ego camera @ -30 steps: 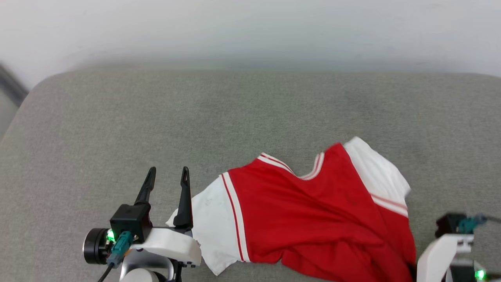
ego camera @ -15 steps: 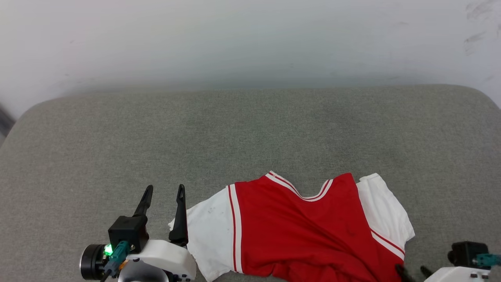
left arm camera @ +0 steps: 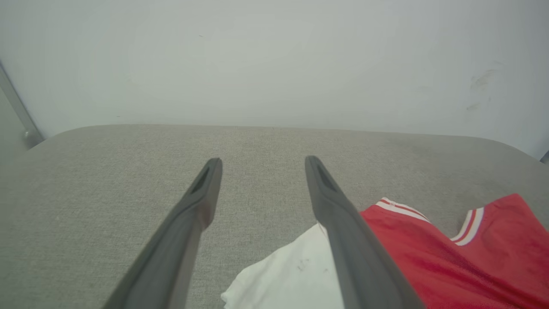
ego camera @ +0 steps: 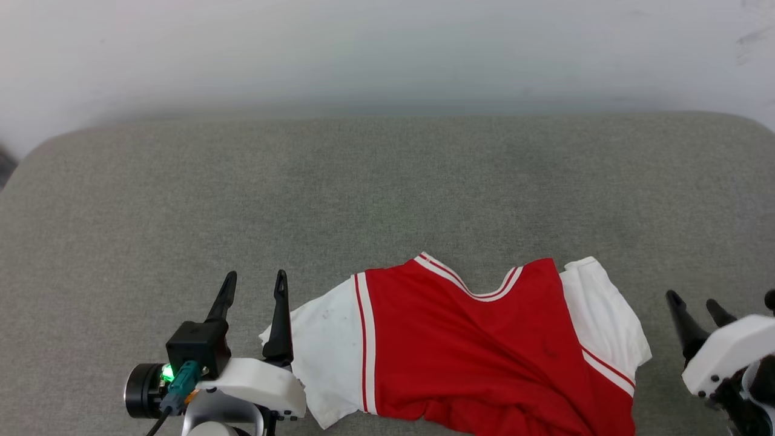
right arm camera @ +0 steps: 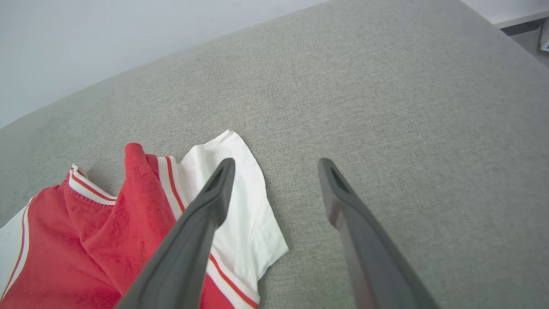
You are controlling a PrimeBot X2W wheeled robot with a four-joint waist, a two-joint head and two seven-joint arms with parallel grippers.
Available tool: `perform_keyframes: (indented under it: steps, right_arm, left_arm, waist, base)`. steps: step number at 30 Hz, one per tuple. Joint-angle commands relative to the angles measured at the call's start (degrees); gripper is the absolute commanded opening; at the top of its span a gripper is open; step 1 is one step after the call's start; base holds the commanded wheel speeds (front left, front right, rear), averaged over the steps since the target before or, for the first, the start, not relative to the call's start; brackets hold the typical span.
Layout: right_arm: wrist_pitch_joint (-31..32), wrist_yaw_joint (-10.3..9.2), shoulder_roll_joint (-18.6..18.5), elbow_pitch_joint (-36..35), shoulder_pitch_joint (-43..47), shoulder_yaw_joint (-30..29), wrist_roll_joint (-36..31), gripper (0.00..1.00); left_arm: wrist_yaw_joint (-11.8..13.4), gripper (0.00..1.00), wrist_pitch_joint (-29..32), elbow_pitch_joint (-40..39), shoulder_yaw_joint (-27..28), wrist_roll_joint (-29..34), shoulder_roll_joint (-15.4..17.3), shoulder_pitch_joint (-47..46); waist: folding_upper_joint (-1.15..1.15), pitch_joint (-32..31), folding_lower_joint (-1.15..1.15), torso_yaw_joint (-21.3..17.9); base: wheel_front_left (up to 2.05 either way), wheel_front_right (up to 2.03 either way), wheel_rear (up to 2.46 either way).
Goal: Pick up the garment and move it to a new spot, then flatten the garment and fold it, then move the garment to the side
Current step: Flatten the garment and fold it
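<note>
The garment (ego camera: pixel 472 357), red with white short sleeves and striped trim, lies spread on the grey padded surface (ego camera: pixel 387 194), collar toward the wall, its red body creased. My left gripper (ego camera: pixel 255 275) stands open just left of the white left sleeve (left arm camera: pixel 296 274), its right finger beside the sleeve edge; nothing is between the fingers (left arm camera: pixel 262 161). My right gripper (ego camera: pixel 691 300) stands open to the right of the other sleeve, apart from it. In the right wrist view its fingers (right arm camera: pixel 278 162) hover empty over that sleeve's edge (right arm camera: pixel 240 214) and bare fabric.
The grey padded surface stretches wide beyond the garment to a pale wall (ego camera: pixel 387 54) at the back. Its rounded corners show at far left (ego camera: pixel 36 157) and far right (right arm camera: pixel 493 38). A dark floor strip lies past the right corner (right arm camera: pixel 527 30).
My right gripper has let go of the garment's lower right part, opened and come up to the right of it. The right sleeve has settled flatter. The camera shifted; the left gripper stayed put.
</note>
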Motion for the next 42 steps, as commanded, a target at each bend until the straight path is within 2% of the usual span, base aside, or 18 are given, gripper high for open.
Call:
perform_keyframes:
  steps: [1,7,12,18,24,25,26,30,34,37,42]
  right_arm:
    - [2.04,-0.04,-1.09,1.35,-2.86,0.26,0.9,1.0]
    - [15.65,-0.04,-6.49,8.22,-12.58,2.72,3.47,1.0]
    - [24.92,-0.04,-8.94,10.93,-17.96,6.25,4.13,1.0]
    - [26.59,-0.04,-9.93,15.88,-21.4,9.96,4.88,1.0]
    - [29.83,-0.03,-8.36,22.67,-19.16,13.46,6.72,1.0]
    - [30.58,-0.02,-7.99,23.65,-18.56,14.01,7.55,0.36]
    - [30.98,-0.01,-7.8,24.22,-18.28,14.53,8.0,0.0]
    - [28.13,-0.01,-8.76,23.14,-19.02,15.86,8.51,0.0]
    - [24.15,-0.01,-9.91,19.84,-20.05,15.77,8.36,0.0]
    - [21.44,-0.03,-10.37,16.8,-19.66,14.69,8.0,0.0]
    - [19.89,-0.03,-9.05,11.67,-16.4,12.73,7.44,0.0]
  left_arm:
    - [-0.12,1.0,-0.47,-0.14,0.04,0.15,-0.23,-1.02]
    - [-0.43,1.0,-1.35,0.03,-0.52,0.82,-1.36,-3.95]
    - [-0.93,1.0,-2.12,0.66,-0.86,1.17,-2.52,-6.15]
    - [-1.41,1.0,-2.86,1.58,-0.89,1.32,-3.4,-7.95]
    - [-1.7,1.0,-3.09,2.57,-0.88,1.19,-3.77,-8.52]
    - [-1.7,1.0,-3.13,2.79,-0.87,1.09,-3.75,-8.42]
    - [-1.77,1.0,-3.16,2.99,-0.81,0.92,-3.71,-8.33]
    - [-2.07,1.0,-2.33,3.87,-0.19,-0.03,-2.65,-7.86]
    - [-3.11,1.0,1.86,4.38,0.67,-1.92,-0.32,-8.14]
    - [-4.74,1.0,7.64,4.78,1.14,-4.71,1.9,-8.55]
    - [-7.95,1.0,20.67,5.73,1.11,-10.21,6.62,-8.76]
  waist:
    - [0.0,2.09,0.0,0.8]
    - [0.0,6.79,0.0,3.22]
    - [0.0,10.18,0.0,5.2]
    - [0.0,12.98,0.0,6.57]
    - [0.0,13.47,0.0,7.04]
    - [0.0,13.41,0.0,7.04]
    - [0.0,13.29,0.0,7.01]
    - [0.0,12.22,0.0,6.34]
    - [0.0,10.1,0.0,5.19]
    - [0.0,8.3,0.0,4.1]
    - [0.0,6.22,0.0,1.05]
  base:
    - [0.0,0.0,0.0]
    - [0.0,0.0,0.0]
    - [0.0,0.0,0.0]
    - [0.0,0.0,0.0]
    - [0.0,0.0,0.0]
    - [0.0,0.0,0.0]
    - [0.0,0.0,0.0]
    - [0.0,0.0,0.0]
    - [0.0,0.0,0.0]
    - [0.0,0.0,0.0]
    - [0.0,0.0,0.0]
